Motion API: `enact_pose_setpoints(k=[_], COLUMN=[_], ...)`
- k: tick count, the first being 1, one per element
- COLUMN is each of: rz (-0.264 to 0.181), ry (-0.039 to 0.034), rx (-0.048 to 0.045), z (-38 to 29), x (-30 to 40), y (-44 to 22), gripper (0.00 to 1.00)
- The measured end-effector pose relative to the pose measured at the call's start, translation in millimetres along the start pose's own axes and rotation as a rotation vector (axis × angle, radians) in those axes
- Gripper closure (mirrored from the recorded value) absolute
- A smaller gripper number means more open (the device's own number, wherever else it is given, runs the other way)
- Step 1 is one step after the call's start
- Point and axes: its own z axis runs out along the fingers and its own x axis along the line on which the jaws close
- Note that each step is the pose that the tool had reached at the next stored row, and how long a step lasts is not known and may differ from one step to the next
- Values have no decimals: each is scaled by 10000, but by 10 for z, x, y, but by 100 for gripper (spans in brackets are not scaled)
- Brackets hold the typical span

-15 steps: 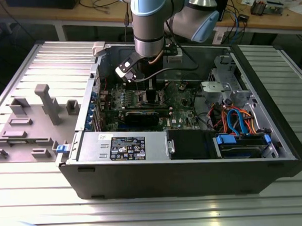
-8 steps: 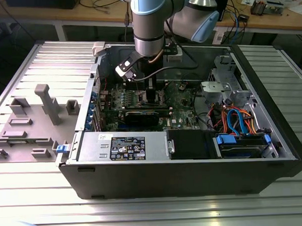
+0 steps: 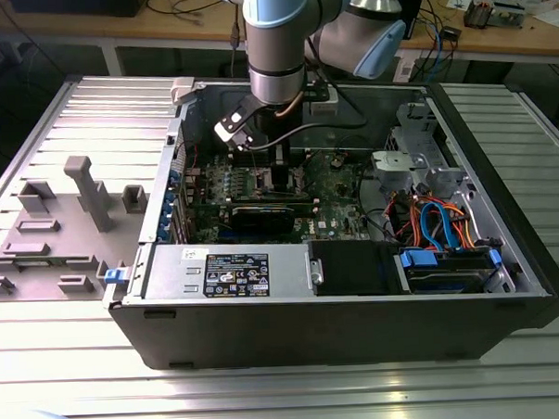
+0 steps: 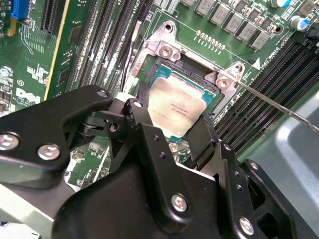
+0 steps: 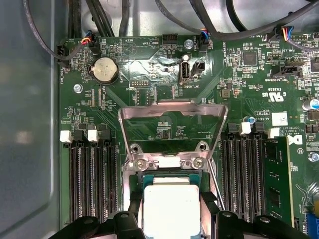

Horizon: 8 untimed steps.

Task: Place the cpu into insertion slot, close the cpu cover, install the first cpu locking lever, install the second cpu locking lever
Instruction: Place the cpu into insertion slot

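Observation:
In both wrist views my gripper (image 5: 171, 211) (image 4: 173, 115) is shut on the cpu (image 5: 170, 201) (image 4: 177, 105), its black fingers (image 5: 133, 215) pressed against two opposite edges of the silvery chip. The cpu sits over the insertion slot (image 4: 160, 67) (image 5: 136, 180), slightly tilted; whether it rests in it I cannot tell. The cpu cover (image 5: 172, 108) stands swung open beyond the slot. A thin wire locking lever (image 4: 269, 102) sticks out unlatched beside the slot. In the exterior view my gripper (image 3: 261, 156) reaches down into the open computer case.
Rows of black memory slots (image 5: 92, 184) flank the socket, with one memory stick (image 5: 276, 174) seated. A black graphics card (image 3: 261, 215), the power supply (image 3: 226, 267), coloured cables (image 3: 438, 221) and the case walls (image 3: 501, 172) surround the arm.

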Motion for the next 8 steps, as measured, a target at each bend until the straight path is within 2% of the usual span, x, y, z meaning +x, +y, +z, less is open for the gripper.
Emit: enact_pose_setpoints(k=[3, 5, 8], rz=[-97, -134, -135], ry=[8, 0, -4], rx=[-2, -1, -2], z=[11, 44, 46], x=[2, 4, 5], y=[-3, -11, -2], gripper=[46, 46, 46])
